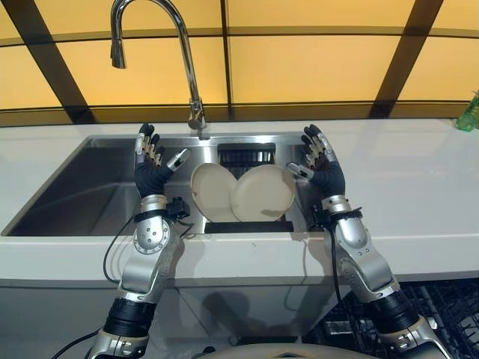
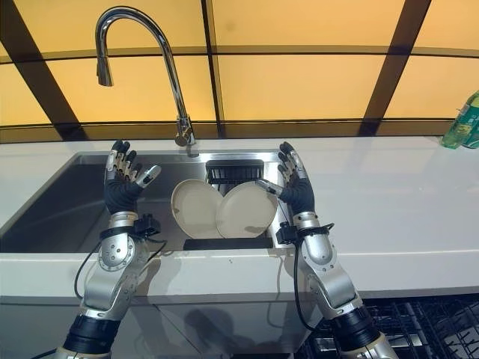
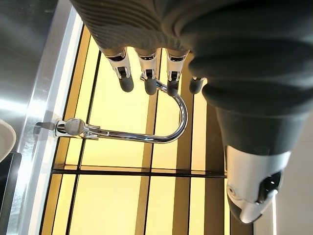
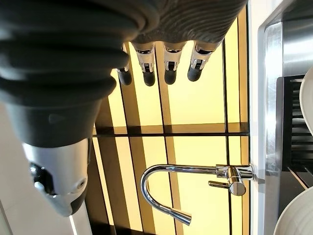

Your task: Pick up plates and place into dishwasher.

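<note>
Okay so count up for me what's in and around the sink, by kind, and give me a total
Plates: 2, cream, one leaning behind the other in the sink
Dark racks: 1, behind the plates
Faucets: 1
Green bottles: 2, on the counter to the right
Total: 6

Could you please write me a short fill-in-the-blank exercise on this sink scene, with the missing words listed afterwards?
1. The number of plates leaning in the black rack inside the sink is ____.
2. The left hand and the right hand are raised on either side of the plates, and both are ____.
3. The green bottles stand on the counter at the robot's far ____.

Missing words: two; open; right
</note>
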Available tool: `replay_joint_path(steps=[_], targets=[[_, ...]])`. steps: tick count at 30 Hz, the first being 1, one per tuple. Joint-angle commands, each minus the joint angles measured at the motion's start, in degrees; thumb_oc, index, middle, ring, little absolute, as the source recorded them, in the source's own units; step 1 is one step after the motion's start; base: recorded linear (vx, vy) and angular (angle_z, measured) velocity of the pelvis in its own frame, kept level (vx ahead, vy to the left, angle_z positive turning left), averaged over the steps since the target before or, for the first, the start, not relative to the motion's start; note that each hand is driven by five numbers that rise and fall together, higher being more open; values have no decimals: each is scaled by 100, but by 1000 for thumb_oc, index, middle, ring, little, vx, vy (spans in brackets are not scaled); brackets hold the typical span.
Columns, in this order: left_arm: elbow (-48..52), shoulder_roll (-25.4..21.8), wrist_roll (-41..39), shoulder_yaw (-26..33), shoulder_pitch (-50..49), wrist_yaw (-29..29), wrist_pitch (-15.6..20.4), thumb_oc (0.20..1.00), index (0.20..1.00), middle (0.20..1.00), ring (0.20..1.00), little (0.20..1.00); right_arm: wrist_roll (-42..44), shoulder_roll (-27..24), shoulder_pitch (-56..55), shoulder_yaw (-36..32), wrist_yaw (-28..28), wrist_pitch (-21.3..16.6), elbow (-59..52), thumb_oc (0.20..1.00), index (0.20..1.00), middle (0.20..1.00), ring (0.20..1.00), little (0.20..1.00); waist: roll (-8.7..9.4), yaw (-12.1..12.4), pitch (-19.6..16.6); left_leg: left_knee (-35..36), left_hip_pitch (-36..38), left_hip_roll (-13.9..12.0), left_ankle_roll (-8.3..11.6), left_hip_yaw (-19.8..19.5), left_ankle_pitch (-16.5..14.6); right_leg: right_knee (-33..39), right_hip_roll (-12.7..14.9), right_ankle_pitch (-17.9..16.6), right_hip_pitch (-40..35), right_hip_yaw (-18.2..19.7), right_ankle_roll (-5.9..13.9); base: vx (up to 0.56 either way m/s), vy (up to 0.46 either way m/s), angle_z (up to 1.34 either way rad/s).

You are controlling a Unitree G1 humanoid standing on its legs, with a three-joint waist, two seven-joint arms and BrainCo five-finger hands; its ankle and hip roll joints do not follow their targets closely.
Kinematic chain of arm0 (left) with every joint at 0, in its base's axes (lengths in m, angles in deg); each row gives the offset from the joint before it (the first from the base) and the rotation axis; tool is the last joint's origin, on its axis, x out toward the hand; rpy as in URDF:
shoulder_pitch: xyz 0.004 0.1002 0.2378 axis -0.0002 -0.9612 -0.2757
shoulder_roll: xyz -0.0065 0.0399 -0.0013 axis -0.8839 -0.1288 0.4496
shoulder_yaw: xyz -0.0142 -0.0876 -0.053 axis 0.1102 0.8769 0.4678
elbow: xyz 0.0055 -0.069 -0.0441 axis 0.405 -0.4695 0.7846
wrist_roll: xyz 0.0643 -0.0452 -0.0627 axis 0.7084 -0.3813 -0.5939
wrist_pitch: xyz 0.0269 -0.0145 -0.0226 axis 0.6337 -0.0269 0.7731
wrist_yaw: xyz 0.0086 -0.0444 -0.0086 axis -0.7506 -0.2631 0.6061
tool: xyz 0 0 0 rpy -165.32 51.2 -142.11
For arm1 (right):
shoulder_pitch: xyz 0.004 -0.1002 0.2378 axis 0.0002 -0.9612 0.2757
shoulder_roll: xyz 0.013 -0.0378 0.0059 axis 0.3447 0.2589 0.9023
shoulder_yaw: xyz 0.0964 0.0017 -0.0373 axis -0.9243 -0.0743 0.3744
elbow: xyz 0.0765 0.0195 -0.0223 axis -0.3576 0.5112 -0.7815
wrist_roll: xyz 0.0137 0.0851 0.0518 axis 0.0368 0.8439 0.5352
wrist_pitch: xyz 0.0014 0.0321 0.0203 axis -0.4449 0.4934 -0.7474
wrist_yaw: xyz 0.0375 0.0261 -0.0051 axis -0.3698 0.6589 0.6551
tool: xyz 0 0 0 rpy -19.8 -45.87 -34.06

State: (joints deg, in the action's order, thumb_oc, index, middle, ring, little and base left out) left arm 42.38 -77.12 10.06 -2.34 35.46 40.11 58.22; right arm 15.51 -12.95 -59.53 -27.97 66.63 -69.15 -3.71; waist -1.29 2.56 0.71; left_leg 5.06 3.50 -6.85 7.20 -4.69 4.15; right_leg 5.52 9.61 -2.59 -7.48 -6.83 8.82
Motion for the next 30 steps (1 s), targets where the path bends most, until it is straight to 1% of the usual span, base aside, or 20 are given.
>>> replay_joint_path(steps=[1,8,14,22,26,27,28,30], targets=[[138,-208,32,105,400,103,120,1000,1000,1000,1000,1000,18,43,450,-393,0,-305,-291,1000,1000,1000,1000,1000,159,113,-74,-6,132,407,-528,7,-187,-52,-275,-39,53,43,-471,0,0,0],[265,-290,62,165,325,181,222,1000,1000,1000,1000,1000,36,7,392,-433,2,-376,-301,1000,1000,1000,1000,1000,148,97,-56,-6,124,402,-532,32,-189,-52,-292,-51,85,83,-467,0,0,0],[249,-358,232,173,431,199,237,1000,1000,1000,1000,1000,67,10,468,-376,6,-394,-276,1000,1000,1000,1000,1000,151,67,-45,-6,153,375,-512,73,-191,-52,-327,-46,79,124,-481,-3,-37,-1],[204,-478,449,161,575,181,212,1000,1000,1000,1000,1000,93,0,532,-310,7,-382,-273,1000,1000,1000,1000,1000,141,9,-73,-6,160,299,-461,94,-164,-52,-455,-22,99,247,-542,-2,-78,-5],[67,-536,443,171,606,221,-132,1000,1000,1000,1000,1000,101,-45,546,-308,61,-355,-305,1000,1000,1000,1000,1000,147,-12,-71,-32,170,232,-376,81,-91,-52,-597,-6,106,361,-622,8,-103,-9],[19,-528,387,180,592,224,-270,1000,1000,1000,1000,1000,102,-58,551,-309,70,-320,-328,1000,1000,1000,1000,1000,157,-10,-59,-115,154,220,-345,76,-84,-52,-615,-11,103,383,-642,6,-95,-1],[-27,-519,320,185,578,234,-381,1000,1000,1000,1000,1000,109,-75,558,-310,76,-291,-346,1000,1000,1000,1000,1000,171,-8,-41,-243,121,223,-322,74,-102,-52,-622,-23,100,395,-659,1,-89,-2],[-144,-486,145,207,522,264,-511,1000,1000,1000,1000,1000,109,-129,540,-334,96,-260,-383,1000,1000,1000,1000,1000,233,-5,29,-810,-87,306,-287,63,-212,-52,-606,-81,108,421,-700,8,-75,-4]])
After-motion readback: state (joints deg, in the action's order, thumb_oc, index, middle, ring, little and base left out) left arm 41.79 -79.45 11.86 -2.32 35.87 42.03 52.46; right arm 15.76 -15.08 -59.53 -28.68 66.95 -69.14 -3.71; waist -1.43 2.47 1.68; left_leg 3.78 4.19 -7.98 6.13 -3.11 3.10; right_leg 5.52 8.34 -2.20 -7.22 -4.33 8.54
